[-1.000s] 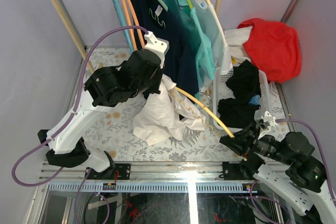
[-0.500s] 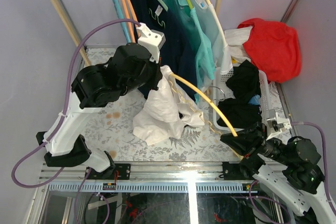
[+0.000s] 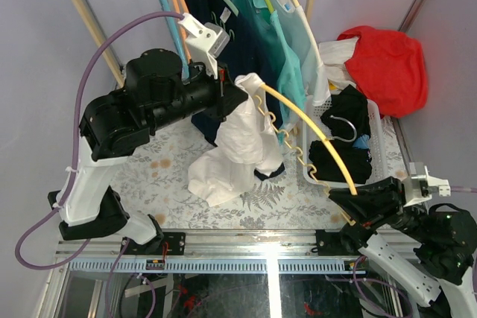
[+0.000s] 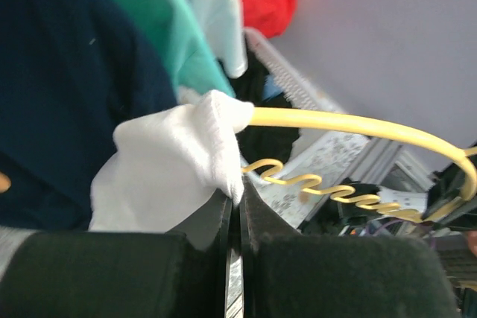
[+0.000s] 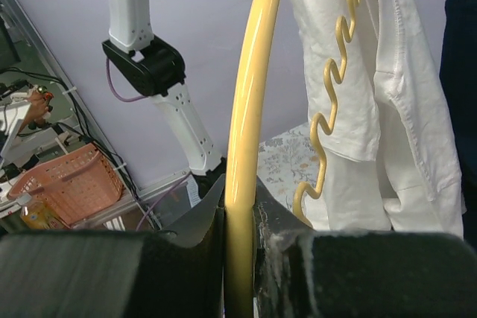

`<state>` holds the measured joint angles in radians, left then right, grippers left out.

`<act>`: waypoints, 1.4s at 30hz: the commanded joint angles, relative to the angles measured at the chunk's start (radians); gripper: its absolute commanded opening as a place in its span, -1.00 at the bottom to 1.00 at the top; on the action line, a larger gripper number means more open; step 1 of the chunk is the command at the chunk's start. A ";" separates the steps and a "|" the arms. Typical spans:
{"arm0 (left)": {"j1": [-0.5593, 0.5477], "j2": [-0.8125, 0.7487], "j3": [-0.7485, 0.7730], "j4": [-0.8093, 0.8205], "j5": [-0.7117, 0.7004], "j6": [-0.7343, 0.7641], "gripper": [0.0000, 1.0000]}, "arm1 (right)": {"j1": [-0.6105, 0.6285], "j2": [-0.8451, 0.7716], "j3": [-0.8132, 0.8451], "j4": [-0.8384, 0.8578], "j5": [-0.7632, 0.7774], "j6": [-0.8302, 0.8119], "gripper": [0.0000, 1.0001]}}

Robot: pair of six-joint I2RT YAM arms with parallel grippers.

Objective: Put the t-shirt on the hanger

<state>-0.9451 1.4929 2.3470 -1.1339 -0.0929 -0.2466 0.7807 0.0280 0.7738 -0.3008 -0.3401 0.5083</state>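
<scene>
Left gripper [image 4: 240, 199] is closed, pinching a fold of the white t-shirt [image 3: 237, 139]. In the top view its fingertips show in front of the bunched fabric.

Right gripper [image 5: 238, 206] is clamped on the near end of the yellow hanger [image 3: 309, 128], with the top bar between the fingers. The hanger's tip pokes out past the fingers.

The hanger is in the air, spanning between the two arms above the table [image 3: 164, 169]. Its far end disappears into the shirt right at the left gripper; I can't tell if it's in the neck, in a sleeve or just under a fold. The shirt hangs from that point and its lower part looks to rest on the table.

The wavy lower bar is visible from the shirt to the right gripper. The metal hook [image 3: 346, 120] shows over the dark clothes in the white basket [image 3: 376, 135].

Left wrist view: fingers blurred, navy shirt [image 4: 67, 87] fills the left side of the background. Right wrist view: hanger and shirt are cut off at the top edge.
</scene>
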 commanded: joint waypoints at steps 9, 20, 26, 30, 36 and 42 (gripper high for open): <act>0.007 -0.050 0.096 0.307 0.315 -0.019 -0.96 | -0.004 0.056 0.270 0.116 -0.019 -0.068 -1.00; 0.006 -0.091 0.107 0.304 0.298 -0.049 -0.95 | -0.003 0.071 0.347 0.040 -0.084 -0.077 -1.00; 0.008 -0.123 0.058 0.229 0.226 -0.041 -0.94 | -0.003 0.076 0.358 -0.097 -0.082 -0.107 -1.00; 0.008 -0.120 0.058 0.171 0.191 -0.033 -0.94 | -0.003 0.074 0.316 -0.139 -0.100 -0.099 -1.00; 0.007 -0.144 -0.014 0.143 0.195 -0.038 -0.95 | -0.004 0.048 0.238 -0.167 -0.131 -0.058 -1.00; 0.006 -0.168 -0.127 0.111 0.243 -0.053 -0.96 | -0.004 0.022 0.184 -0.199 -0.174 -0.033 -1.00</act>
<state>-0.9417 1.3563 2.2818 -1.0195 0.1104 -0.2878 0.7807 0.0708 0.9760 -0.5293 -0.4664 0.4480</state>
